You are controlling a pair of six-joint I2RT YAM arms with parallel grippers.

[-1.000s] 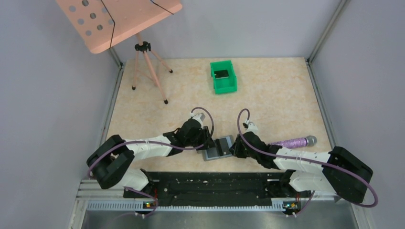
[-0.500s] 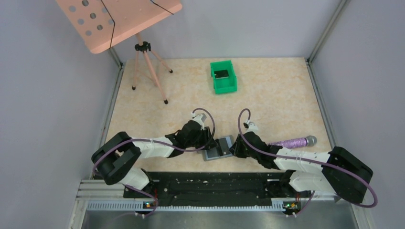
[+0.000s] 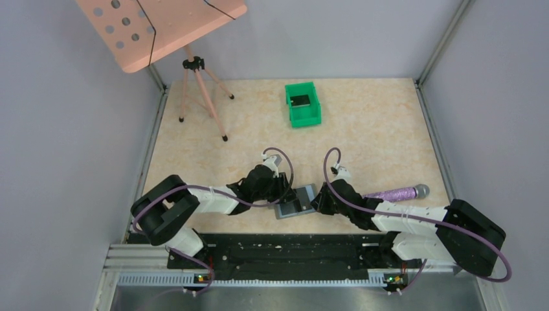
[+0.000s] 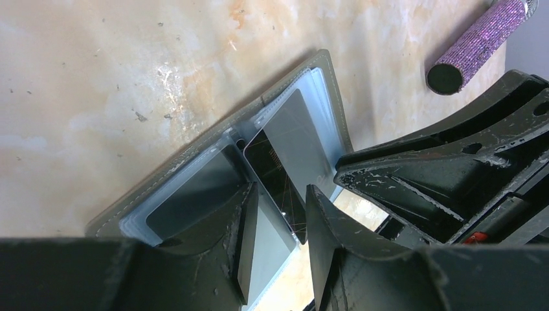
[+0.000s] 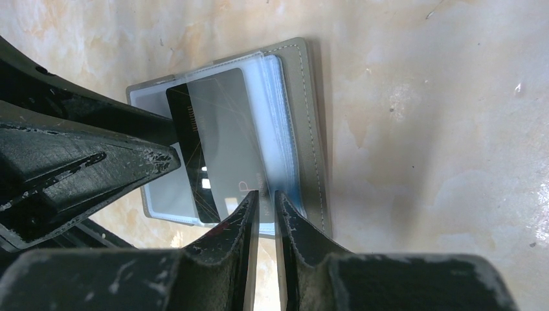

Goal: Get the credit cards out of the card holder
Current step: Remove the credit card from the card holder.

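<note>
The grey card holder (image 3: 296,201) lies open on the table between both grippers, its light blue sleeves up (image 4: 194,188) (image 5: 304,129). A dark and grey credit card (image 4: 285,159) (image 5: 220,149) sticks out slantwise from the sleeves. My left gripper (image 3: 283,192) (image 4: 280,217) is open, its fingers straddling the card's near corner, one finger resting on the left panel. My right gripper (image 3: 316,203) (image 5: 265,204) sits at the holder's right half, jaws nearly together on the edge of the plastic sleeves beside the card.
A purple glittery cylinder (image 3: 395,192) (image 4: 482,39) lies right of the holder, behind the right arm. A green bin (image 3: 303,103) with something dark inside stands at the back. A pink music stand on a tripod (image 3: 194,65) occupies the back left.
My left arm has shifted slightly right, toward the holder, and its jaws opened a little. The right jaws narrowed slightly. The holder has not moved.
</note>
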